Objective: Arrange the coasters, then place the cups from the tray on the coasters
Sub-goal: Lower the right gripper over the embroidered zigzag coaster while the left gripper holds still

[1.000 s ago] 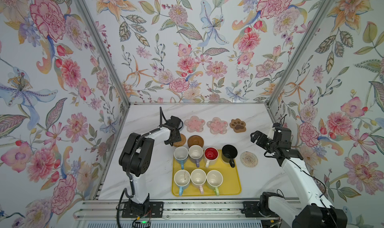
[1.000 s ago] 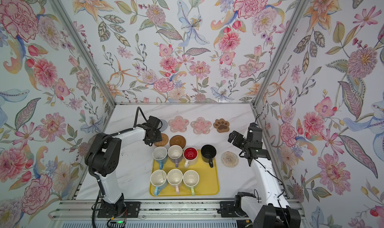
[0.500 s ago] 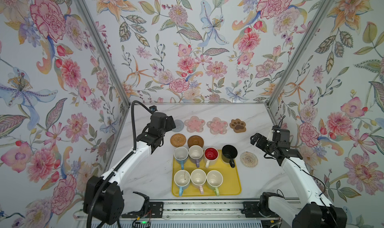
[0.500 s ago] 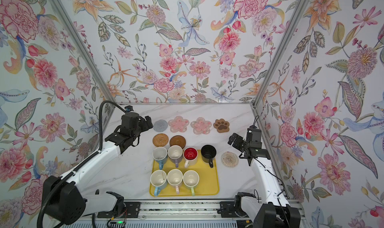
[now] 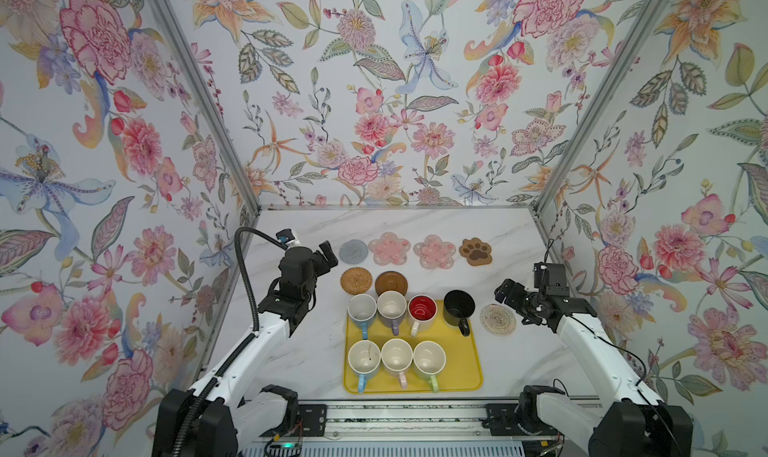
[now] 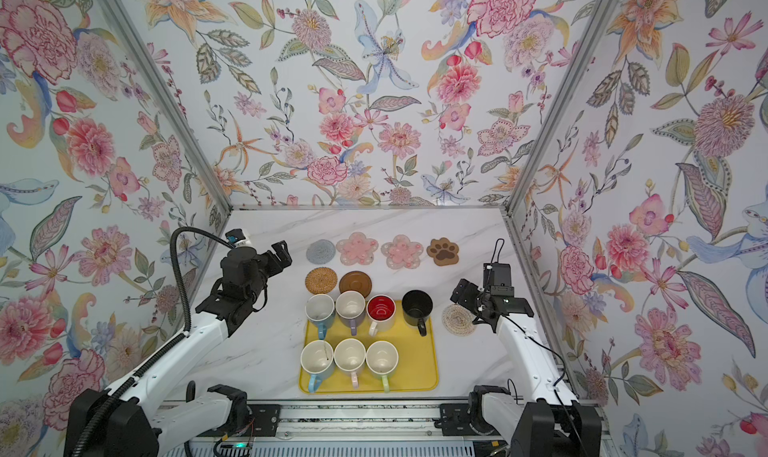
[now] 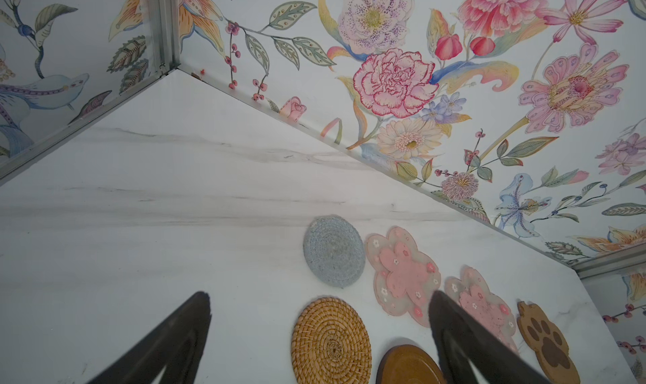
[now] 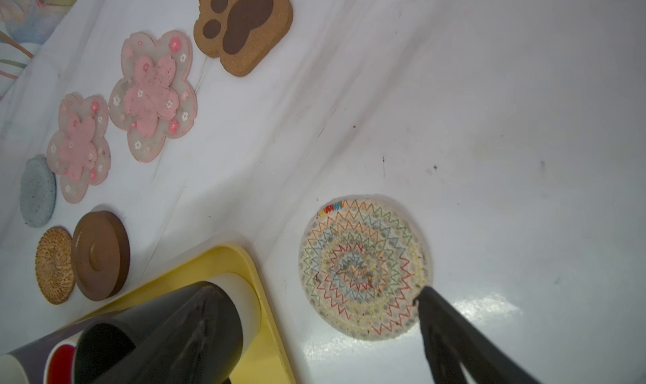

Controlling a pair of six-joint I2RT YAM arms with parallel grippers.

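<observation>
Seven handled mugs [image 5: 397, 357] are seen on the yellow rectangular tray [image 5: 461, 363], near centre. The left gripper [image 5: 328, 253], far left, and the right gripper [image 5: 503, 295], just beside the cream rope spiral coaster [image 5: 497, 319], are spread wide, empty.

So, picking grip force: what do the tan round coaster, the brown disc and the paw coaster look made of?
The tan round coaster: woven rattan or similar, coiled strands visible, matte. The brown disc: probably wood, smooth satin face, turned centre. The paw coaster: likely cork, speckled grain.
</observation>
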